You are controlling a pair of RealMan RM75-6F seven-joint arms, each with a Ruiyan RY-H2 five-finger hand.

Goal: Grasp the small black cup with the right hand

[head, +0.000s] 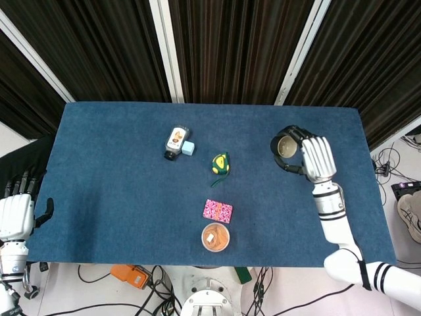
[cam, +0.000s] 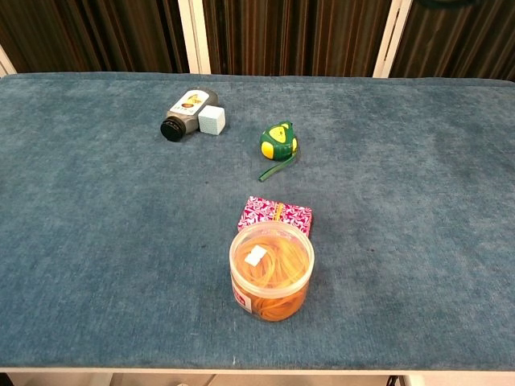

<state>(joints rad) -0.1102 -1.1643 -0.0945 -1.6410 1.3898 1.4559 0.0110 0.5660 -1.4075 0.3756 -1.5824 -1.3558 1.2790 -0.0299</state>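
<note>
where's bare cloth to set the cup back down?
The right hand holds the small black cup over the table's right part. Bare cloth lies right of the tape measure and the pink box, out to the right edge. The whole left side, left of the bottle, is bare too. Crowded: the middle strip, from the bottle to the rubber-band jar.

A bottle lay at eleven o'clock touching a pale cube; tape measure centre; pink packet against the band jar at six.

Obstacles cluster mid-table: bottle w/ cube, tape measure, pink box, jar. Left and right sides bare cloth, passable.
</note>
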